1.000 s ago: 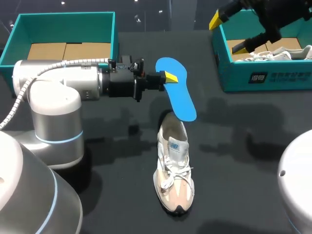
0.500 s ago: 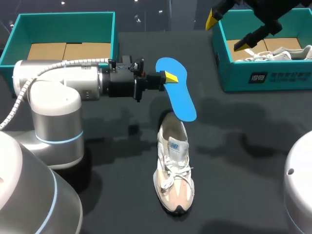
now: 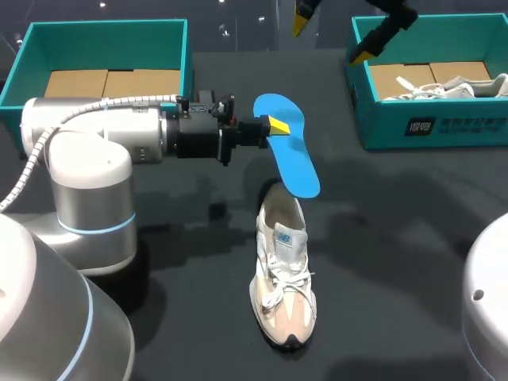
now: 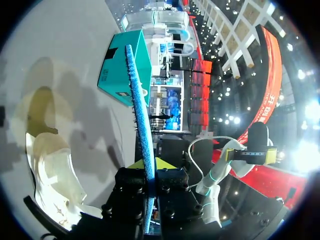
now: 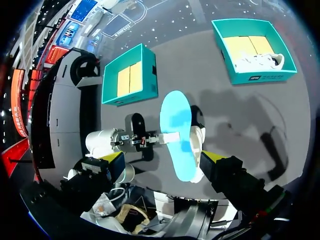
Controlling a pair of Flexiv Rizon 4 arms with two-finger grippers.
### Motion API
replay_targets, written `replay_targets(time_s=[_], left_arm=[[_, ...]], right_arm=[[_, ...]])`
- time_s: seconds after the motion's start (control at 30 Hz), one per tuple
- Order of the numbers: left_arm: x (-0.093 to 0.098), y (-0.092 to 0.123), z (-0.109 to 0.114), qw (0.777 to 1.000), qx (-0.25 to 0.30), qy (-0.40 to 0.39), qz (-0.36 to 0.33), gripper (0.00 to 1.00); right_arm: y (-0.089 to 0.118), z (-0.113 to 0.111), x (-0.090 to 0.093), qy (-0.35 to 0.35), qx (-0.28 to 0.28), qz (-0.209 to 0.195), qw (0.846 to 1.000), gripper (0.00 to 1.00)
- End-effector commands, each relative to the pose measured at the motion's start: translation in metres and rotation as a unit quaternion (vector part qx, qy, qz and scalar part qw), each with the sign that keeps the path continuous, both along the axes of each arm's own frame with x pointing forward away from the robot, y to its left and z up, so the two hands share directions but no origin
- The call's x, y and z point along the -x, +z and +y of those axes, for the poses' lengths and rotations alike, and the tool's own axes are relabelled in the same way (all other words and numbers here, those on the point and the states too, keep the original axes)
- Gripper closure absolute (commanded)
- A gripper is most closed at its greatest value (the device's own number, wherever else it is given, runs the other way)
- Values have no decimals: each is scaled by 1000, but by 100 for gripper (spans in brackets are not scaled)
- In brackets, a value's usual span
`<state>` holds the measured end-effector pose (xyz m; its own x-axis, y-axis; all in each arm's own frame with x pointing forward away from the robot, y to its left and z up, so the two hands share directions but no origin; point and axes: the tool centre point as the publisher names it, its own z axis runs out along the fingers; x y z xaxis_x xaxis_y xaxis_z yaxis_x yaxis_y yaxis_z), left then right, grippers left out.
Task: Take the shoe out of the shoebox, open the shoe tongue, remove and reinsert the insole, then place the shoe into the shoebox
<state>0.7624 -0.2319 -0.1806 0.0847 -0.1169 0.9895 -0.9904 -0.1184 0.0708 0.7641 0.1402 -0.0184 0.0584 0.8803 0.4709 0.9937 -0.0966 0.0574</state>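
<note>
The shoe (image 3: 284,274) stands on the worktop (image 3: 381,262), out of its box, near the left jaws, which pinch the blue insole (image 3: 287,155) by 1 edge: removed, not yet reinserted. Farther off, the right jaws gape wide, empty, beside the shoebox (image 3: 460,131).
</note>
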Motion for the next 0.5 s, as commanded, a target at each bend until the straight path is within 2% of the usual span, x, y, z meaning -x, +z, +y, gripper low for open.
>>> replay_targets(time_s=[0.03,0.5], left_arm=[[1,0,0,1000,-1,1,0,100],[1,0,0,1000,-1,1,0,100]], right_arm=[[1,17,-4,-7,120,9,993,0],[3,42,2,-5,168,14,986,0]])
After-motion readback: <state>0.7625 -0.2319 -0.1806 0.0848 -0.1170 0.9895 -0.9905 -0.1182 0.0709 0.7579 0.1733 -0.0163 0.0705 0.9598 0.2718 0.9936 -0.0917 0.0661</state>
